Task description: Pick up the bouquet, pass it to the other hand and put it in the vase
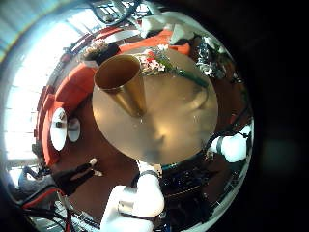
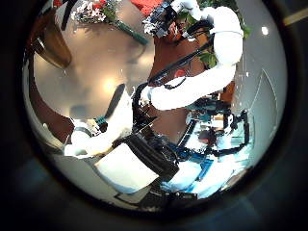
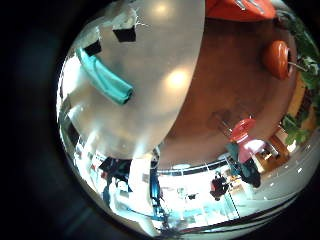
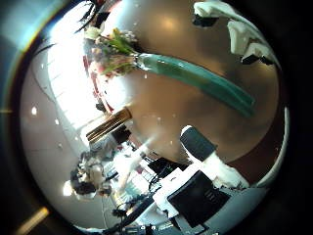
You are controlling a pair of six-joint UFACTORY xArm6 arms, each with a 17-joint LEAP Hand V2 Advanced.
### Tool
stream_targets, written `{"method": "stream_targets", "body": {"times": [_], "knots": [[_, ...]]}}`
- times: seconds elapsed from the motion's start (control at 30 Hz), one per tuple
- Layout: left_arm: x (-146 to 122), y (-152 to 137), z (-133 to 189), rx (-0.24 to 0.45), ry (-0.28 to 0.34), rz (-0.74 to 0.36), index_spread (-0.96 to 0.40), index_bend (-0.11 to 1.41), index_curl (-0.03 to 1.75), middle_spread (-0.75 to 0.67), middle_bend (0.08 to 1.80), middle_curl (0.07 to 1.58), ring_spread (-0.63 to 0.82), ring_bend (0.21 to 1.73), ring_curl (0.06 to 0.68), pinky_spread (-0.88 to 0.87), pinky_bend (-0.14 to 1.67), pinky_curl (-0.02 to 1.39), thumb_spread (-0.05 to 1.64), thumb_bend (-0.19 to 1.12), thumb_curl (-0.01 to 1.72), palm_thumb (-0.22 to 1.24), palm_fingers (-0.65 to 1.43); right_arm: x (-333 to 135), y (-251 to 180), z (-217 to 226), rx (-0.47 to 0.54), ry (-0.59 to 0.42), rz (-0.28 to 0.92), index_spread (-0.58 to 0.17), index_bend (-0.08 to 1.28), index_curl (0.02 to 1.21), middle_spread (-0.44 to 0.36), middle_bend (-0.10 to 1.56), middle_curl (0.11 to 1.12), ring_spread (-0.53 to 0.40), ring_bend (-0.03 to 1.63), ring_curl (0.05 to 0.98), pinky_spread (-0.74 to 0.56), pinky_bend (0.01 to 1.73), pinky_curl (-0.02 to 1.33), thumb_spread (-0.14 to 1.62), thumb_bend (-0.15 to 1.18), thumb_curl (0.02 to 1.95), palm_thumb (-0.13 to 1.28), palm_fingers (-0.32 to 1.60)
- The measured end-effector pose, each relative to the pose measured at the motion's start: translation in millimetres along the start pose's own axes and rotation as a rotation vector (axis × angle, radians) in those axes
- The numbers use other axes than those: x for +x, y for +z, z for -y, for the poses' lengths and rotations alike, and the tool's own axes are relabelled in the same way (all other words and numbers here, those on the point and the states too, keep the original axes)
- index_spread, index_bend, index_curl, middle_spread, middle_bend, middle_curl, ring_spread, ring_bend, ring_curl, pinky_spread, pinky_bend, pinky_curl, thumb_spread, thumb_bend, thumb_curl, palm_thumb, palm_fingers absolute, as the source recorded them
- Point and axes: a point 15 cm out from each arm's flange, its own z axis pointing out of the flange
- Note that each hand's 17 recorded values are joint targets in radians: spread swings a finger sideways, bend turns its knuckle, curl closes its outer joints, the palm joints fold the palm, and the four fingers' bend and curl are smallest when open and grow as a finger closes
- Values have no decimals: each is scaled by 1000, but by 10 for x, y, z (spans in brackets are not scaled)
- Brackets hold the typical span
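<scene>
The bouquet [image 4: 115,54] lies on the round table [image 4: 166,39], its flowers at one end and a long wrapped stem [image 4: 201,80] running under my right palm. My right hand [image 4: 235,34] hovers over the stem with fingers spread on both sides, not closed round it. The stem [image 3: 105,75] also shows lying flat on the table. A shiny cone-shaped vase [image 1: 121,82] stands upright on the table [image 1: 179,126], beside the bouquet's flowers [image 1: 154,63]. My left hand [image 1: 135,201] hangs above the table's edge, away from the vase, with relaxed fingers and nothing in it.
The right arm [image 2: 192,82] reaches across the table toward the bouquet [image 2: 91,12]. A curved sofa [image 1: 72,87] and low round stools [image 1: 58,128] ring the table. More seats [image 3: 280,55] stand on the floor beyond.
</scene>
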Motion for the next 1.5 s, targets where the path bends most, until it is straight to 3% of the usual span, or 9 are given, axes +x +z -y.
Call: {"method": "stream_targets", "body": {"times": [0.13, 0.3, 0.8, 1.2, 1.47, 1.5], "knots": [[-5, -4, -11, 2, -2, 0, -34, 189, 405, 261, 189, 334, 495, 456, 181, 482, 190, 282, 1147, -19, 347, 455, 251, -203, 128, 22, 66, 2, -51, -206, 320, 635, -115, 804, 710, -172, 1143, 562, 32, 746, 485, 1053, -29, 541, 634, 95], [0, -8, -14, 4, 4, 1, -34, 189, 404, 261, 189, 333, 494, 455, 182, 482, 189, 282, 1148, -20, 346, 456, 252, -226, 204, -25, 55, 27, -150, -184, 291, 616, -105, 745, 707, -179, 1110, 563, 36, 770, 477, 1037, -27, 517, 630, 62], [-15, 9, -46, 6, 4, 2, -34, 189, 404, 261, 189, 333, 494, 453, 183, 482, 189, 281, 1147, -19, 346, 456, 252, -247, 343, 95, 56, 41, -158, -165, 280, 576, -95, 638, 703, -187, 1004, 555, 55, 753, 424, 1021, -22, 481, 653, 90], [-25, 30, -24, 1, 1, 2, -35, 190, 407, 261, 189, 332, 499, 457, 185, 482, 189, 280, 1148, -20, 344, 456, 253, -268, 522, 165, 24, 55, -162, -187, 275, 565, -101, 603, 708, -174, 953, 553, 58, 754, 389, 1008, -20, 480, 709, 164], [-29, 36, -13, -3, -2, 0, -35, 191, 410, 261, 189, 331, 500, 456, 185, 482, 189, 280, 1148, -20, 344, 456, 253, -259, 599, 186, 6, 54, -181, -245, 280, 573, -135, 570, 717, -208, 993, 562, -64, 861, 386, 992, -16, 492, 765, 335], [-29, 37, -14, -3, -1, 2, -35, 191, 411, 261, 189, 331, 500, 456, 185, 482, 189, 280, 1148, -20, 344, 456, 253, -256, 598, 187, 5, 55, -187, -270, 266, 576, -154, 584, 728, -227, 1027, 569, -125, 911, 391, 985, -15, 495, 784, 421]]}}
